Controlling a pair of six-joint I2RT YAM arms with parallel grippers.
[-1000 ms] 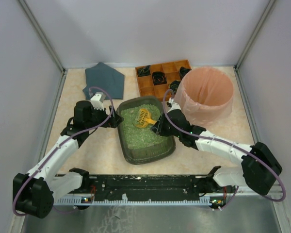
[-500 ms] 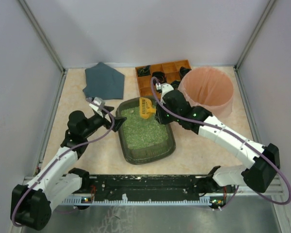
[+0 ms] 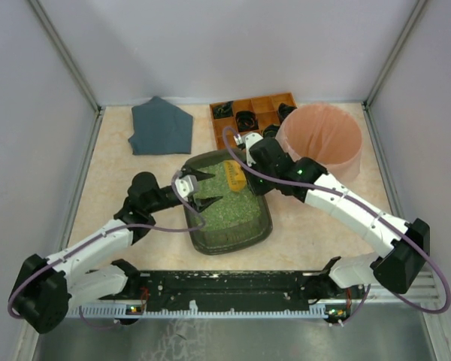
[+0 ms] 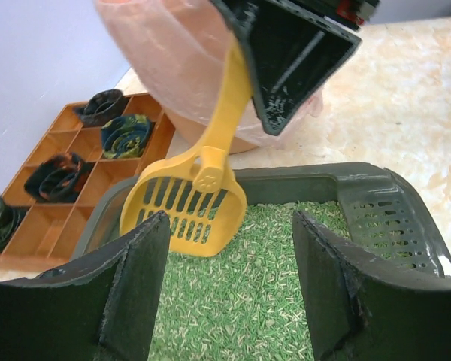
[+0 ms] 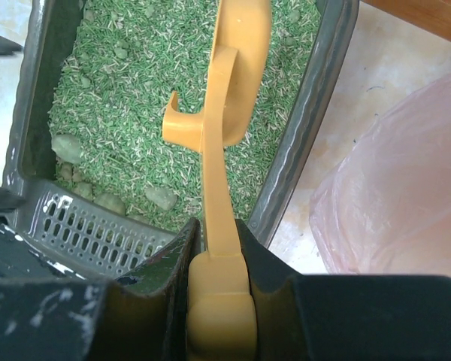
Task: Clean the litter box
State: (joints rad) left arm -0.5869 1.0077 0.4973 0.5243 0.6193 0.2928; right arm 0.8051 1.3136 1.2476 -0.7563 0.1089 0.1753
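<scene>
While R gripper [image 3: 249, 164] is clamping the scoop [image 3: 235, 174] handle, litter box [image 3: 227, 244] is lying mid-table [image 3: 301, 233], long axis near–far. Scoop is hanging over its far end. L gripper [image 3: 210, 188] is hovering agape over the left rim. R is sitting nearer the clumps [image 5: 161, 197].

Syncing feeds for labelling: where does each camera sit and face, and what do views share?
Top external: above, behind the robot, looking down at the table; left arm and right arm show.
Left wrist: low over the litter box, facing the pink bin; own fingers at bottom.
Right wrist: looking along the scoop into litter; own fingers clamp its handle.
Shared: scoop and litter box.
</scene>
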